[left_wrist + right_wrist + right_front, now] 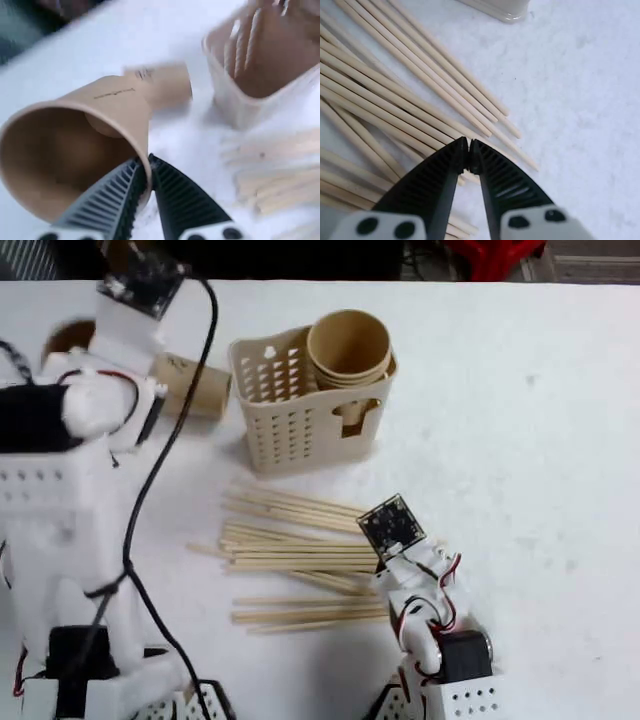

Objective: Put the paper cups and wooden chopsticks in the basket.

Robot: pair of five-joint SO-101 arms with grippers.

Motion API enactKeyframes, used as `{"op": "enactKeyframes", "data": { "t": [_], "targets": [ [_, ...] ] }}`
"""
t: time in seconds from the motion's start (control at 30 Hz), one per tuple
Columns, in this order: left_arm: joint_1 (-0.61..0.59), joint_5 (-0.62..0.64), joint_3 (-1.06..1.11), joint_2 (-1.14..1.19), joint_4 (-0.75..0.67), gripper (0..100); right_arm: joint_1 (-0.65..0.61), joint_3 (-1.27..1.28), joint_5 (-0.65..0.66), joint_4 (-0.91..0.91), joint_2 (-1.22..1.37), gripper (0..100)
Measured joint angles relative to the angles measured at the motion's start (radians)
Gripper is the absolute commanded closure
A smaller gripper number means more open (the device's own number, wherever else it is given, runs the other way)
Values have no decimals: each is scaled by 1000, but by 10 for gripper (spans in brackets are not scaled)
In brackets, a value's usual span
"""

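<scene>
- In the left wrist view the left jaws are closed on the rim of a paper cup [75,145]. One jaw is inside the mouth and the other against the outer wall. The cup is tipped on its side with its open mouth towards the camera.
- Behind it a second cup [162,85] lies on its side on the white worktop [100,55], between the gripped cup and the basket [240,107].
- The high view adds that the basket stands upright, with a stack of cups [350,345] nested in one end. Here the left arm [70,490] covers most of the gripped cup.
- The wooden chopsticks [300,550] lie loose on the worktop in a rough spread, just in front of the basket.
- In the right wrist view the right jaws are closed tip to tip, with nothing visibly caught between them. They hang close over the chopstick ends.
- The high view puts the right arm [425,605] at the end of the spread away from the left arm.
</scene>
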Motion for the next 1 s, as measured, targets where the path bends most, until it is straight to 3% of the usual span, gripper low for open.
{"op": "enactKeyframes", "data": {
  "t": [0.17, 0.33, 0.47, 0.83, 1.0],
  "targets": [
    [190, 31, -178, -2, 0, 980, 0, 0, 0, 0, 0, 981],
    [431, 68, -203, -2, -51, 980, -2, 0, 0, 0, 0, 981],
    [552, 69, -203, 37, -123, 980, -2, 0, 0, 0, 0, 981],
    [585, 69, -203, 264, -158, 978, -2, 0, 0, 0, 0, 981],
    [585, 69, -203, 273, -158, 876, -2, 0, 0, 0, 0, 981]
  ]
}}
